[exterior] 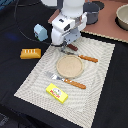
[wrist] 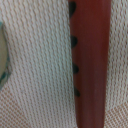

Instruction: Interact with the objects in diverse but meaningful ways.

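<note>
Dark red-brown and glossy, the sausage [wrist: 90, 65] is filling much of our wrist view, lying on the woven cream placemat [wrist: 40, 75] directly under our gripper [exterior: 67, 44]. Its long axis is running straight through that picture from edge to edge, with a row of small dark marks along one flank. We are judging that the coming move turns on this: the sausage is sitting below us and slightly off the camera's centre line, so our fingers would need to straddle it across its narrow width, not along its length.

In the exterior view our gripper is hanging low over the far edge of the placemat, just beside the orange-handled knife [exterior: 86, 58] and close to the round tan plate [exterior: 69, 66]. The fingertips are hidden behind the hand's white body there and are not showing in the wrist view; they are spread wide open, but we cannot tell whether they are touching the sausage.

Away from our gripper, towards the exterior view's left, the pale blue house-shaped carton [exterior: 40, 32] and the orange-yellow ridged bread loaf [exterior: 30, 53] are resting off the mat. The flat yellow box [exterior: 57, 92] is lying well apart from us, past the plate and the flat metal utensil [exterior: 67, 80]; its printed label is too small to read, and we are seeing no legible writing anywhere.
</note>
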Available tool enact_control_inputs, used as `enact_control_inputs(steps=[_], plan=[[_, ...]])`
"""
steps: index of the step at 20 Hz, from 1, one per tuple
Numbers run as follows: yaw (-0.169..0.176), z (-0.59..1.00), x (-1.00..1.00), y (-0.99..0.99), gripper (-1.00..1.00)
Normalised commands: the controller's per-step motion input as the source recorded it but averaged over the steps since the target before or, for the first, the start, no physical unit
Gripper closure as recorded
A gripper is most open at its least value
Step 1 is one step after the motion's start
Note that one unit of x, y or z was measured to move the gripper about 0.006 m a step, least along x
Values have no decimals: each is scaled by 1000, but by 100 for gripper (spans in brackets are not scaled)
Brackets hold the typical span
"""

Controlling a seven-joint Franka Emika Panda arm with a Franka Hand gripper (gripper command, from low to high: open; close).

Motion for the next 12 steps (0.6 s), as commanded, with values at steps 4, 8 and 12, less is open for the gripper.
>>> enact_control_inputs(steps=[4,8,12], plan=[[-23,-104,106,160,-100],[-25,-141,111,144,-100],[-25,-196,116,121,100]])
